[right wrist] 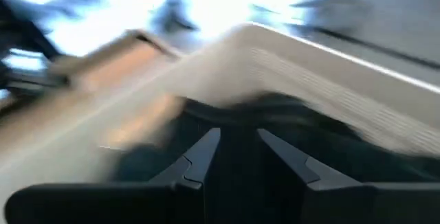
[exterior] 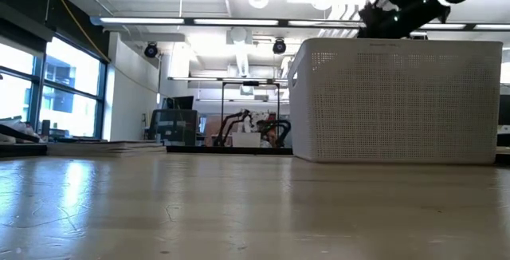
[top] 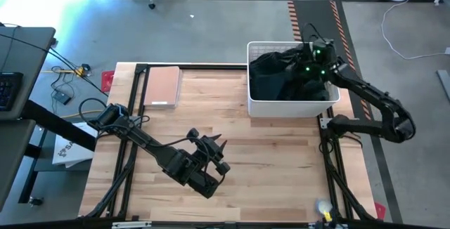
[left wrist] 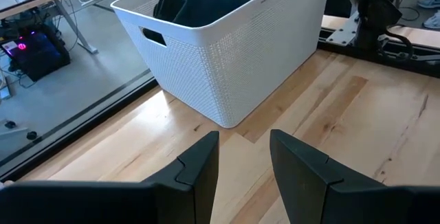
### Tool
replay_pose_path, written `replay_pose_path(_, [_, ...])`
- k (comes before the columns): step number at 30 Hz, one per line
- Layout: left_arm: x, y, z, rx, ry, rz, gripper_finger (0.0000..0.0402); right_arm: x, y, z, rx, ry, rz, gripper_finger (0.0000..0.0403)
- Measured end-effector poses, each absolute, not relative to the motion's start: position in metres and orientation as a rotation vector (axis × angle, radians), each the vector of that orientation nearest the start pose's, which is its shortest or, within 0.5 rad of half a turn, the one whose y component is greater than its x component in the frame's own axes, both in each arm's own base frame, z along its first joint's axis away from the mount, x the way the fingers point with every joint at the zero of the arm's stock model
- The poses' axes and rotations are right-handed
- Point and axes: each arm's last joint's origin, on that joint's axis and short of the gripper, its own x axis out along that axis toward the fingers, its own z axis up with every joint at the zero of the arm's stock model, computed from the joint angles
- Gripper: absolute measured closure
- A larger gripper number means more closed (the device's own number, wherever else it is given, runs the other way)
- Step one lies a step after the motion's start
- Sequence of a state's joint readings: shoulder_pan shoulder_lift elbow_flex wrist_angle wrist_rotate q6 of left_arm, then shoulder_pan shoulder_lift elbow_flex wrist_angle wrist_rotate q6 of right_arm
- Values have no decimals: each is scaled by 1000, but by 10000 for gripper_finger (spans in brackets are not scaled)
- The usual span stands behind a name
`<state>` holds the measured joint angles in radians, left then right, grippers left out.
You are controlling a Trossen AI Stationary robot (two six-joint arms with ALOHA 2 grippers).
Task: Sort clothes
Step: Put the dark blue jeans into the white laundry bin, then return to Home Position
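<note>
- The right gripper (top: pixel 309 64) hung over the white basket (top: pixel 256 106) at the table's far right, above the dark clothes (top: pixel 278 74) heaped inside, fingers spread with nothing between them.
- By my reading this was the opening reach: nothing sorted yet, no garment out on the wooden table (top: pixel 274 166).
- The next move called for a drop into the pile and a pinch on one garment only, then a lift high enough to clear the basket's rim.
- The left gripper (left wrist: pixel 244 165) waited high over the table's near middle, fingers apart and empty, facing the basket.
- Room was generous: bare wood ran between the basket, the left arm and the tan board (top: pixel 162 85) at the far left.
</note>
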<state>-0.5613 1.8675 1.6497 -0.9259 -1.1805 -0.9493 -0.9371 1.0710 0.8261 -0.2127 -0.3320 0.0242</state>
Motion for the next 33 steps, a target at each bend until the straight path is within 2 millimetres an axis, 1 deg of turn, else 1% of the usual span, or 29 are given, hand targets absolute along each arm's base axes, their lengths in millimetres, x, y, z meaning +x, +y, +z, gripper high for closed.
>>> replay_pose_path(2, [338, -181, 290, 5, 399, 801, 273, 141, -182, 283, 295, 466, -715, 316])
replay_pose_path(4, [338, -181, 290, 5, 399, 801, 273, 140, -186, 267, 304, 562, -792, 316])
replay_pose_path(7, [338, -180, 290, 7, 397, 803, 273, 141, -190, 237, 326, 674, -860, 316])
replay_pose_path(10, [338, -181, 290, 7, 397, 803, 273, 142, -194, 209, 339, 752, -899, 316])
replay_pose_path(11, [338, -181, 290, 7, 397, 802, 273, 142, -195, 202, 342, 766, -902, 316])
replay_pose_path(13, [338, -181, 290, 7, 398, 802, 273, 143, -198, 193, 353, 793, -912, 316])
replay_pose_path(15, [338, -181, 290, 7, 398, 802, 273, 144, -199, 192, 357, 802, -913, 316])
replay_pose_path(17, [338, -181, 290, 8, 398, 802, 273, 144, -199, 200, 356, 798, -914, 316])
replay_pose_path(20, [338, -181, 290, 7, 398, 802, 273, 141, -196, 224, 342, 762, -923, 316])
replay_pose_path(24, [338, -181, 290, 5, 397, 802, 273, 131, -184, 276, 269, 619, -953, 316])
replay_pose_path(26, [338, -181, 290, -5, 392, 805, 273, 122, -170, 299, 226, 537, -957, 316])
replay_pose_path(28, [338, -180, 290, -7, 385, 810, 273, 111, -153, 318, 183, 448, -923, 316])
replay_pose_path(31, [339, -176, 290, 5, 378, 832, 273, 95, -124, 339, 125, 318, -790, 316])
replay_pose_path(33, [339, -170, 292, 23, 387, 850, 273, 85, -104, 347, 104, 261, -695, 316])
